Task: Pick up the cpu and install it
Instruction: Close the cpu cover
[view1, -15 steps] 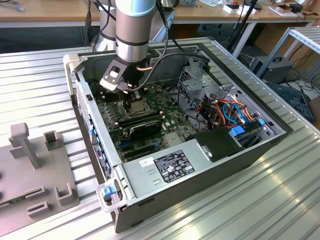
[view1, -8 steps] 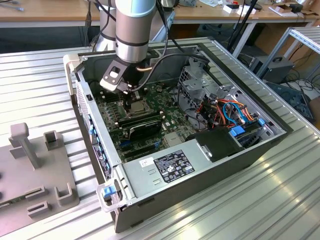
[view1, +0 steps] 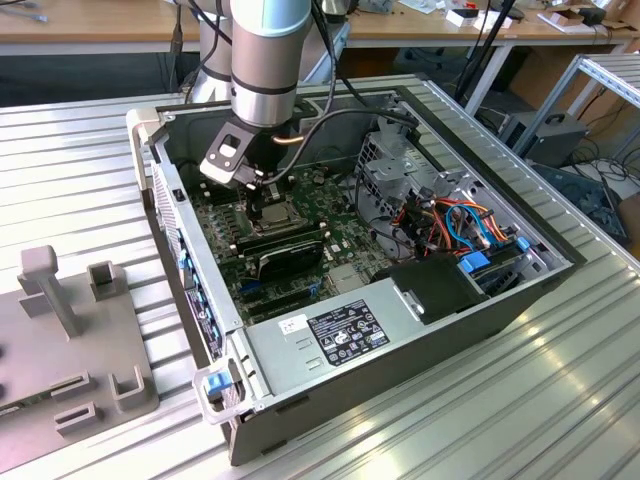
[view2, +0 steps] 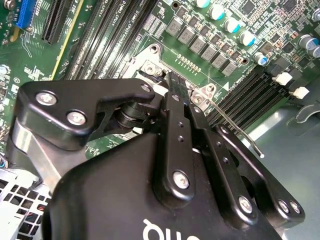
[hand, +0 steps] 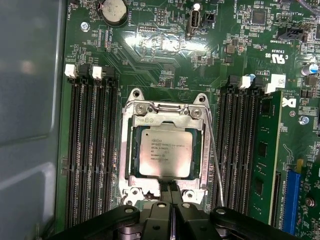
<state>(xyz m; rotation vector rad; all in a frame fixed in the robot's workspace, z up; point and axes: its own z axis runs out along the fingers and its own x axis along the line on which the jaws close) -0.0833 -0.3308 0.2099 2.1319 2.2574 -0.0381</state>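
Ribbed metal table (view1: 560, 400), open case (view1: 440, 350): cpu (hand: 165, 156) lies flat in the socket (hand: 129, 150), mid board (hand: 165, 45), between the memory slots (hand: 92, 150). Gripper (hand: 171, 189) is closed, holding nothing, tips at the socket frame's edge just beside the chip. Risk: a nudge from the tips could skew the cpu or catch the lever (hand: 216, 165), bending pins.

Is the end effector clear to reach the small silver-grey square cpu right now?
Probably yes: the cpu sits with its top bare inside the metal socket frame, the end effector at its edge, nothing between; the frame hems its sides.
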